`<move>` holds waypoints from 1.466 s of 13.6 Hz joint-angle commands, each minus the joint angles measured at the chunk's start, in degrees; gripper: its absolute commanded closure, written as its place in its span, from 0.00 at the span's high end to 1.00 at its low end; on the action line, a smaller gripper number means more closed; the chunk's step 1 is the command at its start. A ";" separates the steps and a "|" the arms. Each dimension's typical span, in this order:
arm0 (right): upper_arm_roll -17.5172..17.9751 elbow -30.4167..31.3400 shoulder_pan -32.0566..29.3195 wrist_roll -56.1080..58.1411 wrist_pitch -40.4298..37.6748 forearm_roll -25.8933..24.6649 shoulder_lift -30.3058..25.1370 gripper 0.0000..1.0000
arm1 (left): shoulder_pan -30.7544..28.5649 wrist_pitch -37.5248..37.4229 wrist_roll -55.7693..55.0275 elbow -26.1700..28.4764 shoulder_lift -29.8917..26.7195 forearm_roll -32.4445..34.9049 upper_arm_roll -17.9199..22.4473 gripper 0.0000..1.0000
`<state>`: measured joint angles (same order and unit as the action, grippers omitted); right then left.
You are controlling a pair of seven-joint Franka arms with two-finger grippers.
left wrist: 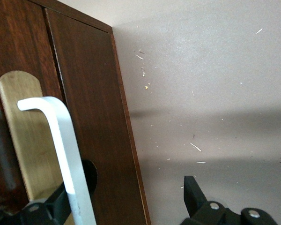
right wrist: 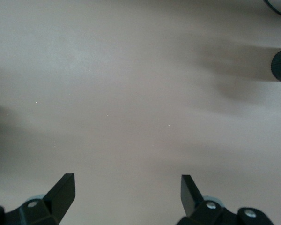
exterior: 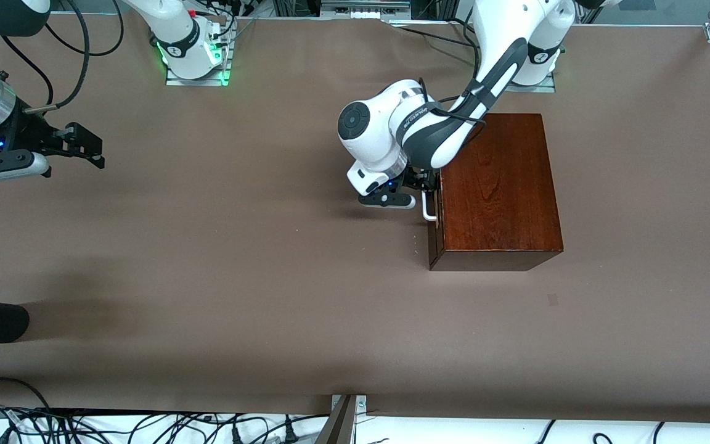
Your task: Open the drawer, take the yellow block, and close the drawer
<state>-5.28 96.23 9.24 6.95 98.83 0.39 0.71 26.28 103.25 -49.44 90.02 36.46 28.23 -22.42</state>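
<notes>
Brown cloth covers the table (exterior: pixel 207 277), on which a glossy dark wooden box (exterior: pixel 500 191) sits toward the left arm's end. Its drawer (left wrist: pixel 84 131) is seen shut, front flush with the box, and the yellow block is not visible, presumably inside. The left gripper (exterior: pixel 424 183) is placed at the white loop handle (left wrist: pixel 61 159), its fingers spread with one on each side of the bar and not yet closed. The handle is judged stiff, smooth and thin, best pinched across its straight bar; the drawer probably slides with some resistance. Waiting over bare cloth, the right gripper (right wrist: pixel 126 192) is held wide open. No readable labels are made out.
</notes>
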 commanded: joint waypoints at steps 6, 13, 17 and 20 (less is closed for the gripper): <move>0.36 -1.30 -0.36 -0.54 -1.18 -0.83 0.44 1.00 | 3.77 6.09 -7.07 -1.78 2.12 0.33 -0.08 1.00; 0.36 -1.30 -0.36 -0.54 -1.18 -0.74 0.44 1.00 | 7.82 6.27 -11.21 -9.95 6.43 -0.28 -0.08 1.00; 0.36 -1.30 -0.36 -0.54 -1.18 -0.83 0.44 1.00 | 7.91 6.27 -11.21 -11.18 6.52 -0.28 -0.17 1.00; 0.36 -1.39 -0.36 -0.54 -1.18 -0.83 0.44 1.00 | 7.82 6.09 -10.86 -11.45 5.47 -0.37 -0.43 1.00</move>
<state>-5.28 96.22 9.24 6.95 98.82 0.39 0.71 33.40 109.18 -60.25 81.90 40.74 28.37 -22.31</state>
